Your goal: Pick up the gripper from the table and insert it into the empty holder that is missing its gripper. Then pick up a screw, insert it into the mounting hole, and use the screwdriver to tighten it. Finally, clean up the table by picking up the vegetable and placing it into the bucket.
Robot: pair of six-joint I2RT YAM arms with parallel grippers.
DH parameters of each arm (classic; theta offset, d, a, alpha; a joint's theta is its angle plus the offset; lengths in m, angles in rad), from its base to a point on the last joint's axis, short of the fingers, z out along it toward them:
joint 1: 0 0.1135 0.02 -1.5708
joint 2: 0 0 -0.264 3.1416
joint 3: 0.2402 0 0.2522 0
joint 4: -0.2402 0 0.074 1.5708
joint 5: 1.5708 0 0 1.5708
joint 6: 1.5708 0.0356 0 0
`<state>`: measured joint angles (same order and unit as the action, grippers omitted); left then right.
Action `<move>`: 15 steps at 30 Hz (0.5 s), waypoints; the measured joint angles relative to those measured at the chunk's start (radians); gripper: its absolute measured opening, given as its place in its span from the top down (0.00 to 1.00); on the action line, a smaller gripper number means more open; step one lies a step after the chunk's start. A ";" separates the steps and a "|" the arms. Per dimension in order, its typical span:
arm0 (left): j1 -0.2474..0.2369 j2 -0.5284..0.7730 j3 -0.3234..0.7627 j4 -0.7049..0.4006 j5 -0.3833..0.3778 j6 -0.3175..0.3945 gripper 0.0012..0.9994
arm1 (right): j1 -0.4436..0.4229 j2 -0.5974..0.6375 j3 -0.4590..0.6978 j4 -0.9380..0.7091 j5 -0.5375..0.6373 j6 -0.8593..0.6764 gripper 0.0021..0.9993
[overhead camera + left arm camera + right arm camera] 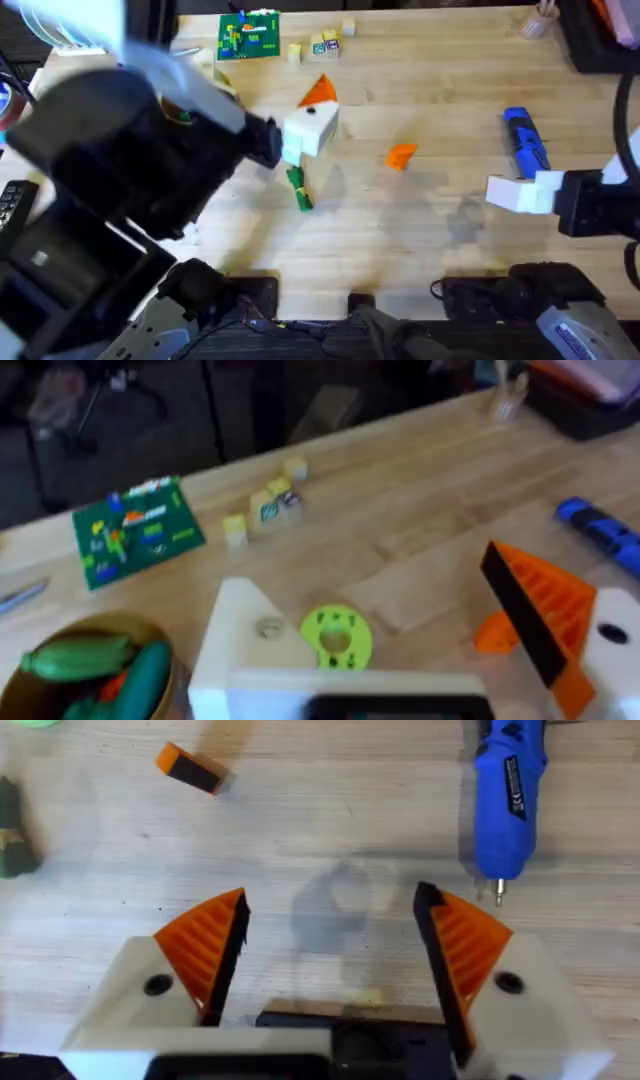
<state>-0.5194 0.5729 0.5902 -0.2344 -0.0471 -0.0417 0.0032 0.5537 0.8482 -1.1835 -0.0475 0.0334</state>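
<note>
The left claw (312,118) is the holder itself: a white mount carrying one orange finger (545,605), with its other side bare, so it has nothing to close against and grips nothing. It hangs above the middle of the surface (440,70), probably presented there so that the missing finger can be fitted.

That missing piece, the gripper (400,155), lies loose on the wood between the two arms, just to the right of the left claw and well apart from the right claw (520,192). The right claw hovers low near the right edge, both orange fingers spread wide and empty (bare wood shows between them in the right wrist view). The screwdriver (525,140) lies just beyond it, with the tip toward the claw.

The vegetable (298,188) rests on the surface right below the holder. The bucket (90,670) sits at the left and already holds green toys.
</note>
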 joint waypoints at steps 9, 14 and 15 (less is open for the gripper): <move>0.000 -0.259 -0.390 0.298 0.138 0.046 0.01 | 0.000 0.000 0.000 0.000 0.000 0.000 0.01; 0.000 -0.364 -0.528 0.336 0.192 0.041 0.01 | 0.000 0.000 0.000 0.000 0.000 0.000 0.01; 0.000 -0.387 -0.547 0.336 0.198 0.037 0.01 | 0.000 0.000 0.000 0.000 0.000 0.000 0.01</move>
<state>-0.5194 0.1856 0.0437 0.1020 0.1505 -0.0044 0.0032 0.5537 0.8482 -1.1835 -0.0475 0.0334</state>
